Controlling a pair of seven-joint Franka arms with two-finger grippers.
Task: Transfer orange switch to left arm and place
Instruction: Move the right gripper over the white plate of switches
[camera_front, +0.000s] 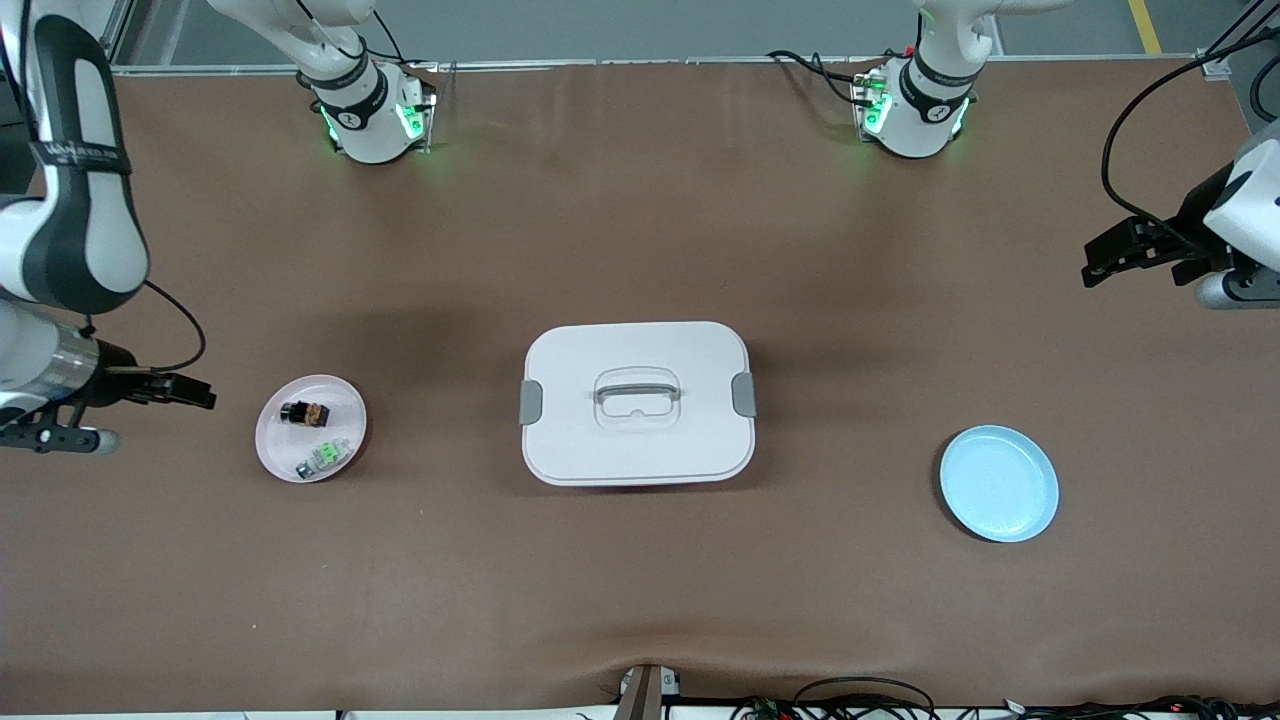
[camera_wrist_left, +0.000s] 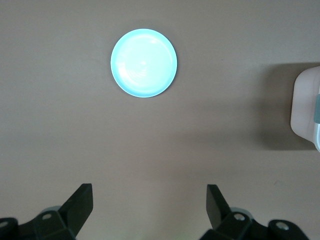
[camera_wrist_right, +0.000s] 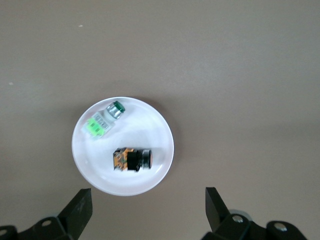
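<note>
The orange switch (camera_front: 306, 411) lies flat on the pink plate (camera_front: 345, 400), long axis along 3–9 o'clock in the front view, black end at 9; right pincer (camera_front: 195, 393) and left pincer (camera_front: 1098, 262) hang over the table (camera_front: 640, 600) with fingers apart.

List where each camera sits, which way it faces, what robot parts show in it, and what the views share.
Front view: high across the table, facing both arm bases; shows the box, the right gripper and the left gripper.
Left wrist view: looks down between open fingers at the blue plate; box edge shared with the front view.
Right wrist view: looks down between open fingers at the pink plate holding the orange switch and green-and-silver part, both also in the front view.
</note>
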